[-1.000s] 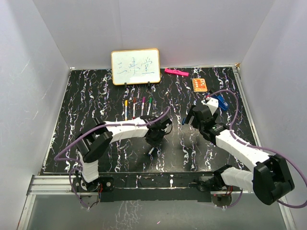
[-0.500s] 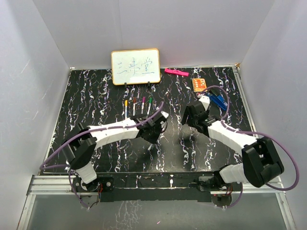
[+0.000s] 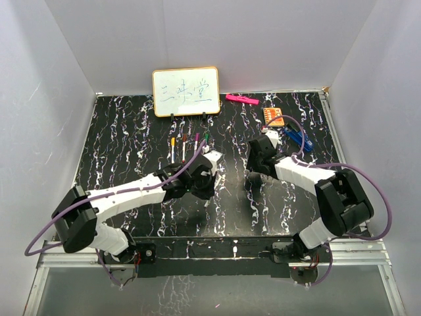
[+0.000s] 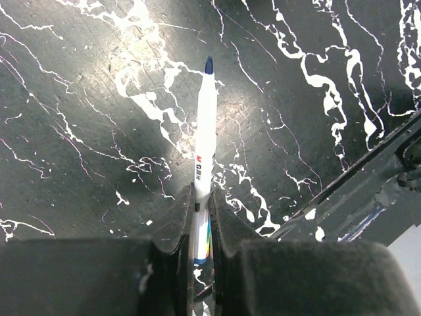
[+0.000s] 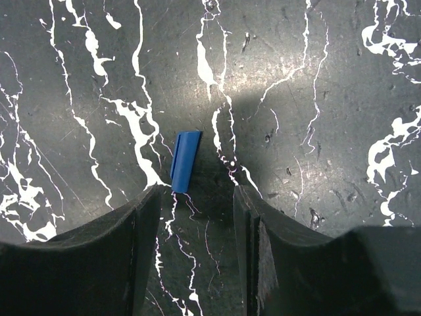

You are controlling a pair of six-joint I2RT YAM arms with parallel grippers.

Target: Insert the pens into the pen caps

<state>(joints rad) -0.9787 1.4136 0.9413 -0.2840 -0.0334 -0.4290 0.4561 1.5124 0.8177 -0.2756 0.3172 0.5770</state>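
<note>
My left gripper (image 3: 202,187) (image 4: 202,204) is shut on a white-barrelled pen (image 4: 204,131) with a dark blue tip; the pen points away from the fingers, above the black marbled table. My right gripper (image 3: 254,170) (image 5: 197,197) is open, low over the table. A small blue pen cap (image 5: 183,161) lies flat just ahead of its left finger, off-centre in the gap. Several other pens with yellow (image 3: 172,149), red-brown (image 3: 184,146), magenta (image 3: 195,145) and green (image 3: 205,141) ends lie in a row behind the left gripper.
A small whiteboard (image 3: 186,92) stands at the back. A pink marker (image 3: 241,99), an orange card (image 3: 274,116) and a blue clip-like object (image 3: 299,138) lie at the back right. A dark rail (image 4: 368,191) runs at the right of the left wrist view.
The left arm has lifted the pen higher above the table. The right gripper has moved down and slightly left, closer to the left gripper.
</note>
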